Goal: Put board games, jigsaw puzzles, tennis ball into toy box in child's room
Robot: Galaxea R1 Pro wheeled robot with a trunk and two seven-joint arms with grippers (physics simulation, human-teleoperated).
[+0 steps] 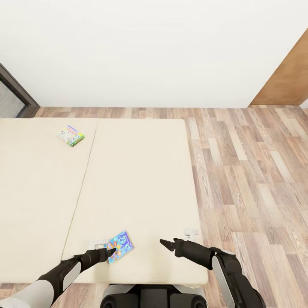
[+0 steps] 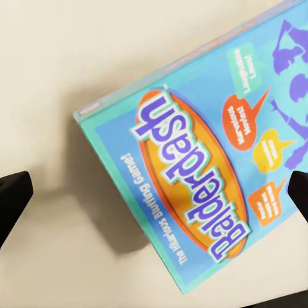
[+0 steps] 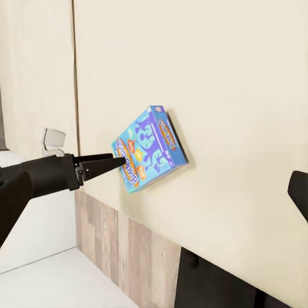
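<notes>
Blue board game point(image 1: 120, 245) near the bed's point(image 1: 141, 171) front edge, left gripper point(image 1: 112, 252) at its corner.

It looks a light, stiff, flat card box with a slick printed lid, so I'd pinch it across a thin edge. The left fingers stand spread either side of it, not yet closing. The right gripper point(image 1: 164, 243) hovers beside it, parted and empty. A second game point(image 1: 71, 135) lies toward the far left corner.
</notes>
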